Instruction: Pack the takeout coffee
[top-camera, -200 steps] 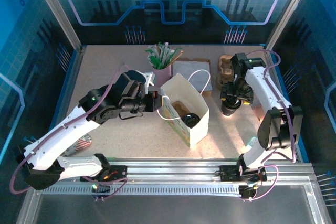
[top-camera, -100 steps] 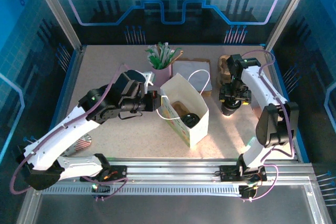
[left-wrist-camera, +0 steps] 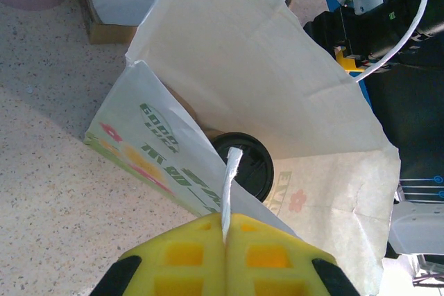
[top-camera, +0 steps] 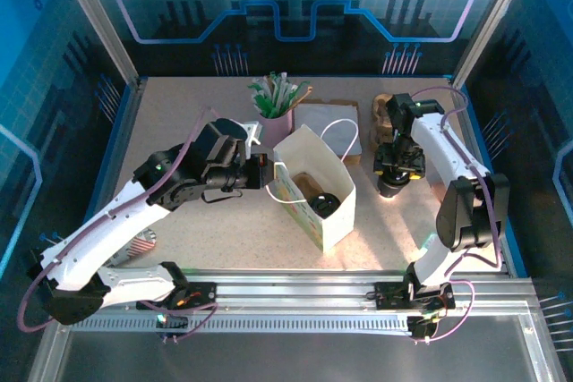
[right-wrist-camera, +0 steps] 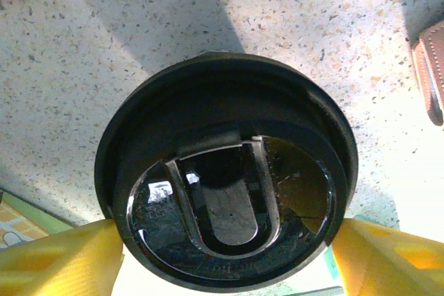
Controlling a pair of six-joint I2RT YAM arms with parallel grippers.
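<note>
Left gripper [left-wrist-camera: 225, 232] pinched tight on the white cord handle [left-wrist-camera: 229, 171] of the paper bag [left-wrist-camera: 229, 53], which stands open mid-desk [top-camera: 224, 239]. At the bottom of the bag sits a black-lidded cup [left-wrist-camera: 244, 166]. Right of the bag and apart from it, the takeout coffee [top-camera: 391, 191] stands upright on the desk with its black lid [right-wrist-camera: 225, 185] on. Right gripper [top-camera: 394, 176] is directly above it, pointing down, yellow fingers [right-wrist-camera: 62, 258] spread wide either side of the lid at its rim; whether they press on it cannot be told. Pink cup of sachets [top-camera: 276, 114] stands behind the bag.
</note>
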